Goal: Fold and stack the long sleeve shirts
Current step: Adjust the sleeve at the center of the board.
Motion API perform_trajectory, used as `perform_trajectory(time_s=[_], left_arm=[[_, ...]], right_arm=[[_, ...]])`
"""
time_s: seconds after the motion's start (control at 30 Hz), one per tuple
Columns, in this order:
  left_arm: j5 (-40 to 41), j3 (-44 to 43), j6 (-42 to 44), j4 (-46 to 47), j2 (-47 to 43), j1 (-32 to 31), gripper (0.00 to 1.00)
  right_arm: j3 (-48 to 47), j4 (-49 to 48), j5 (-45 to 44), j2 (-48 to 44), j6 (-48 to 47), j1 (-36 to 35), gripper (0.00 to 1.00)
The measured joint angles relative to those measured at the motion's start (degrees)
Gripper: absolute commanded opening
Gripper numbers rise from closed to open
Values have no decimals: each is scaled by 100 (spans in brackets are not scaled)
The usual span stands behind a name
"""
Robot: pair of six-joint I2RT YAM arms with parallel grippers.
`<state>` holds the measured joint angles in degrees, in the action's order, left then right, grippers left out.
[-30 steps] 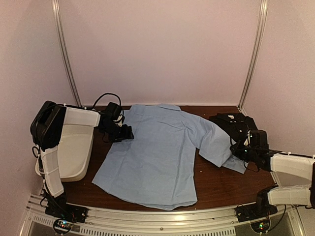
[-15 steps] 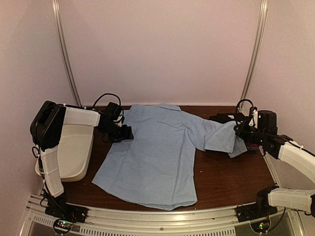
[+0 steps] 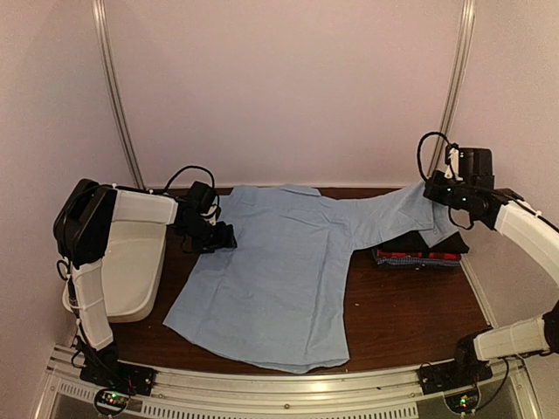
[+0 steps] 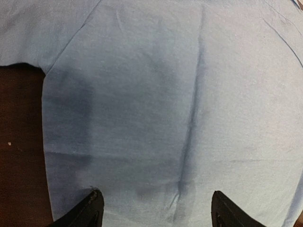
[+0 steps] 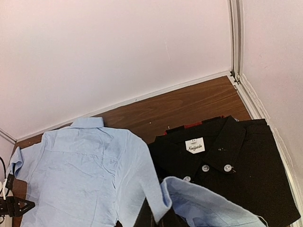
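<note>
While left pincer point(image 4: 156, 208) gapes over blue shirt point(image 3: 279, 262), right pincer point(image 3: 434, 192) aloft clamps sleeve point(image 3: 384, 214).

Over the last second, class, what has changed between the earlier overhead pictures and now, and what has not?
The right fingers closed on the sleeve of the light blue shirt and lifted it up and back off the table, exposing more of the folded stack. The left fingers stayed open over the shirt, whose body stayed flat.
</note>
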<state>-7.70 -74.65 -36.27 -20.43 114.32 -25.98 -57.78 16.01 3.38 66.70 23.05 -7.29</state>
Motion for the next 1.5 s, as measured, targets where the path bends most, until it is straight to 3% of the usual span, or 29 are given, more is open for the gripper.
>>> perform_trajectory(time_s=[0.23, 0.57, 0.77, 1.0, 1.23, 1.5], left_arm=[[-9, -15, 39, -31, 0, 0, 80], [-76, -63, 125, -74, 0, 2, 80], [-173, -76, 129, -79, -4, 0, 80], [-323, -151, 153, -105, -208, -48, 80], [-444, -197, 166, -101, -431, -131, 80], [-584, -243, 164, -107, -483, -245, 80]], right_arm=[[-372, 63, 472, 640, -262, -7, 3], [-1071, 435, 433, 1064, -590, -83, 6], [-1279, 352, 422, 1449, -514, -857, 7], [-1005, -68, 577, 2243, -166, -1711, 23], [-822, -181, 820, 2712, 9, -1720, 51], [-785, -297, 660, 2629, 35, -1727, 54]])
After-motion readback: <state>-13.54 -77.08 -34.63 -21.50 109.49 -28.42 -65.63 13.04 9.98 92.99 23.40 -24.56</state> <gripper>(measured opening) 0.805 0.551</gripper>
